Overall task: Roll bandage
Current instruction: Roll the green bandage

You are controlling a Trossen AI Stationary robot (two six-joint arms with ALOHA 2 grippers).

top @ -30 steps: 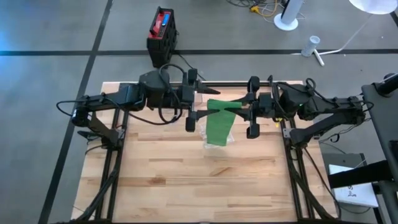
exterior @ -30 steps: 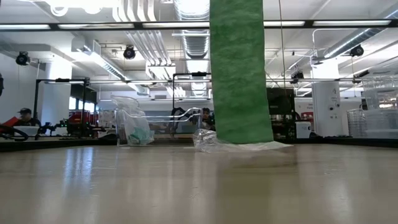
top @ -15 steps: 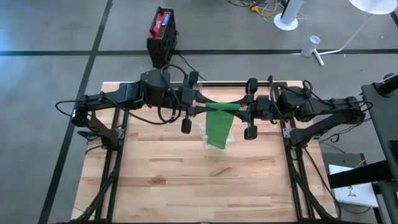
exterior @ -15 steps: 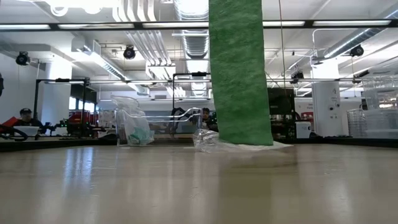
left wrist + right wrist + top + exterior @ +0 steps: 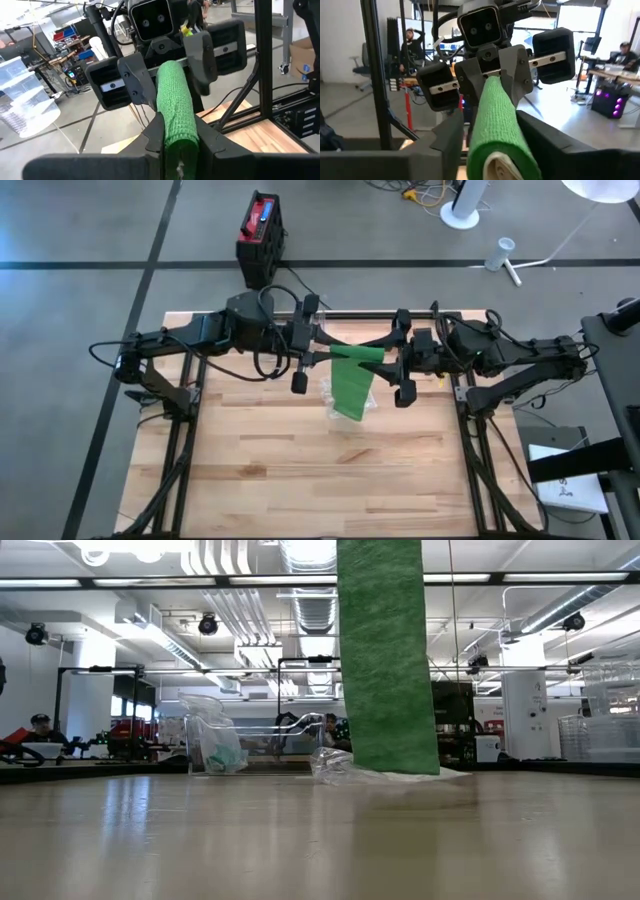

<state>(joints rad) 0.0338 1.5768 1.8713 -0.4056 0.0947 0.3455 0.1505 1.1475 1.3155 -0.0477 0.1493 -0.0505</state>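
Green bandage [image 5: 352, 383] roll raised near bench [image 5: 300, 470] far edge, left hand [image 5: 318, 355] clamped on one end, right hand open around the other, loose tail hanging onto plastic wrapper [image 5: 345, 768].

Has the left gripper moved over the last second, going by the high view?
Yes. The left gripper, shut on the green bandage, has shifted slightly toward the table's near edge, compared with a second ago; the last half second shows almost no change.

Overhead looks down; low level; wrists close, facing; all share bandage [image 5: 352, 377].
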